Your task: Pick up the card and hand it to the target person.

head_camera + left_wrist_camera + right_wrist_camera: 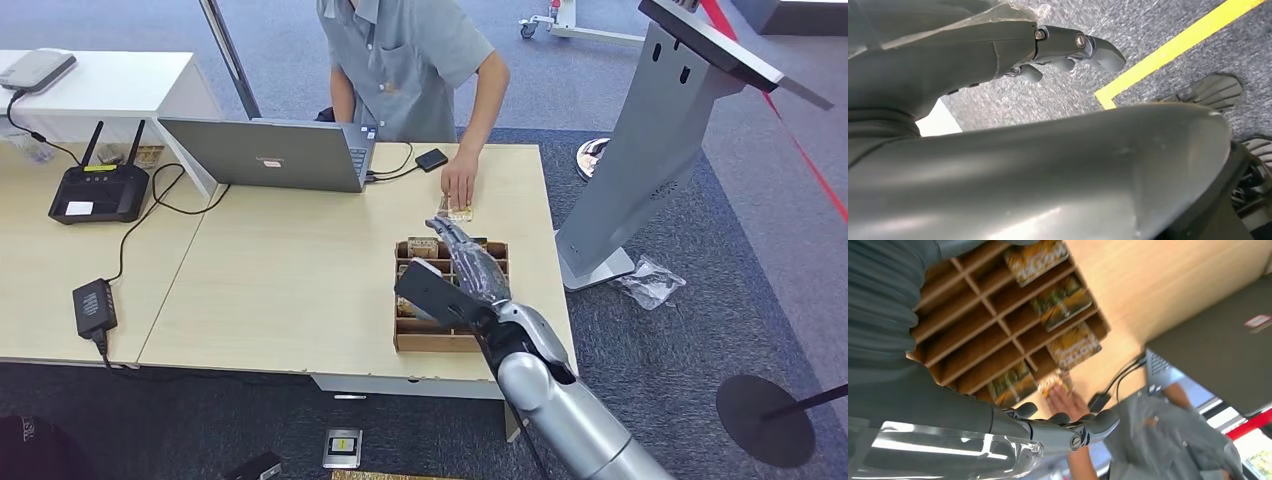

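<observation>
Wooden tray (430,340) under empty, loosely spread right hand (462,255); card (460,212) apparently under person's hand (459,185), handover seemingly done.

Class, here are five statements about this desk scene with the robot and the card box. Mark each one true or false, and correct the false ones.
1. The person's hand rests on a card lying on the table. True.
2. The right hand grips a card. False: it reaches over the wooden divided box with nothing visibly in its fingers.
3. The laptop sits on the floor. False: it stands open on the table, in front of the person.
4. Several compartments of the box hold cards. True.
5. The left hand is over the table. False: it hangs above grey carpet beside a yellow floor line.
</observation>
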